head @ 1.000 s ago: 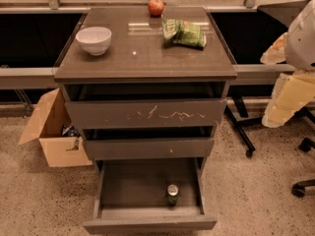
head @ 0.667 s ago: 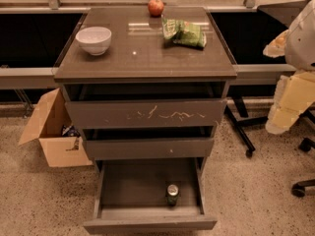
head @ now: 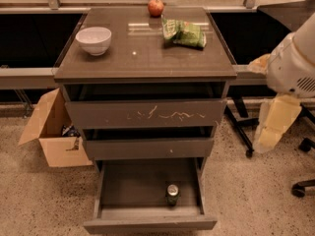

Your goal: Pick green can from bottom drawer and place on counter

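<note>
The green can (head: 172,194) stands upright in the open bottom drawer (head: 118,191), right of centre and close to the drawer's front wall; its silver top shows. The counter (head: 142,53) is the glossy dark-brown top of the cabinet. My gripper (head: 273,127) is the cream part hanging below the white arm (head: 295,58) at the right edge. It is right of the cabinet at about the height of the upper drawers, well above and to the right of the can, and touches nothing.
On the counter are a white bowl (head: 94,40), a red apple (head: 155,7) and a green snack bag (head: 184,33). The scratched top drawer (head: 147,113) and middle drawer (head: 147,148) are slightly ajar. A cardboard box (head: 54,132) stands at the left, and chair legs (head: 300,186) at the right.
The arm and gripper have moved a little down and to the left, toward the cabinet. The can and drawers have not moved.
</note>
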`<state>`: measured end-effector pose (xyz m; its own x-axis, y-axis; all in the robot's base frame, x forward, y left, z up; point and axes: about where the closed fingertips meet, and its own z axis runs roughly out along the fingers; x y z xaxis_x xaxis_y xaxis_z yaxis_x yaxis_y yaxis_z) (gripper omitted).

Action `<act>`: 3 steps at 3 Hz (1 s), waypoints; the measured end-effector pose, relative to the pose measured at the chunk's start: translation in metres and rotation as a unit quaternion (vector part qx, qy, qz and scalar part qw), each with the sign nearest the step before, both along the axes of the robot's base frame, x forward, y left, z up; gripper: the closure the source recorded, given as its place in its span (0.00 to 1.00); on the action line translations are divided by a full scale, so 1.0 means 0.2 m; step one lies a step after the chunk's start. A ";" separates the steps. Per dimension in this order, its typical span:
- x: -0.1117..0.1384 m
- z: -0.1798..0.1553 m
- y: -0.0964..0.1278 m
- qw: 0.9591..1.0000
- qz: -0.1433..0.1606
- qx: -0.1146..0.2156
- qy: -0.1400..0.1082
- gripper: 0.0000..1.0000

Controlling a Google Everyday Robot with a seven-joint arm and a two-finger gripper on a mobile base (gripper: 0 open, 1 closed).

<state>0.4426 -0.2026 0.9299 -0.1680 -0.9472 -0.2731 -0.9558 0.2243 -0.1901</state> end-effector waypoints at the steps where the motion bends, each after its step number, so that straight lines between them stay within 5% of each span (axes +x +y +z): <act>1: 0.01 -0.23 0.09 0.998 0.043 0.050 0.017 0.00; 2: 0.01 -0.23 0.09 0.998 0.043 0.050 0.017 0.00; 3: 0.06 -0.44 0.12 0.995 0.065 0.071 0.025 0.00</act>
